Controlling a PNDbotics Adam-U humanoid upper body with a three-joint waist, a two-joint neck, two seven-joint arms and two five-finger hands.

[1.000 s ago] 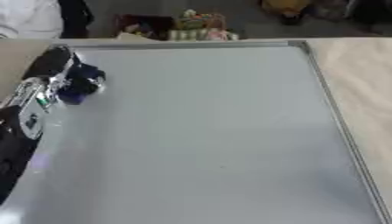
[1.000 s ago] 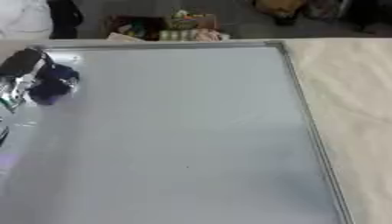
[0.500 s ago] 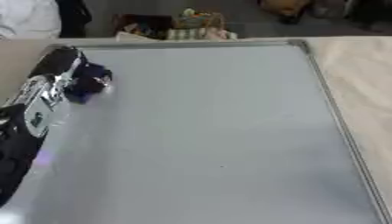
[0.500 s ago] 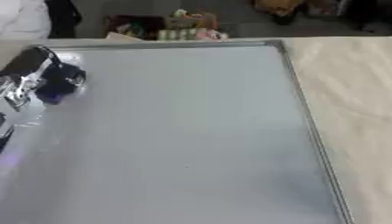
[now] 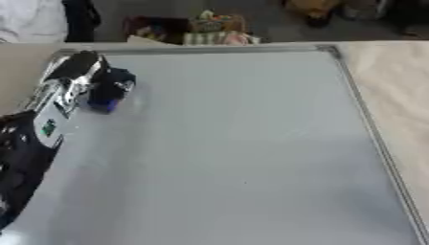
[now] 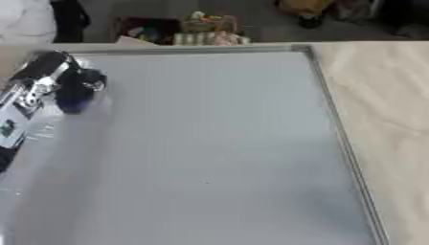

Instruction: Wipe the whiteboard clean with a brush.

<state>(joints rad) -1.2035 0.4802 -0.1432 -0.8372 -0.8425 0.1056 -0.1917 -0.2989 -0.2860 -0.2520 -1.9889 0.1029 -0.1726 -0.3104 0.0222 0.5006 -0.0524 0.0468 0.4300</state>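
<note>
Since the earlier frame your left hand [image 5: 88,79] has carried the brush [image 5: 107,95] a little to the right, near the upper left of the frame. One whiteboard [image 5: 251,143] fills the picture, stiff and probably slippery. One hand shows; its fingers are curled around the one brush. The brush looks light, so you should probably hold its upper part and keep its blue end on the board.

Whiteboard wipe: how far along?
Mostly done, it seems: the whiteboard shows no clear marks, only one tiny speck near its middle. In hand: the left hand holds a blue brush near the far left corner. Left: that corner, perhaps the speck.
</note>
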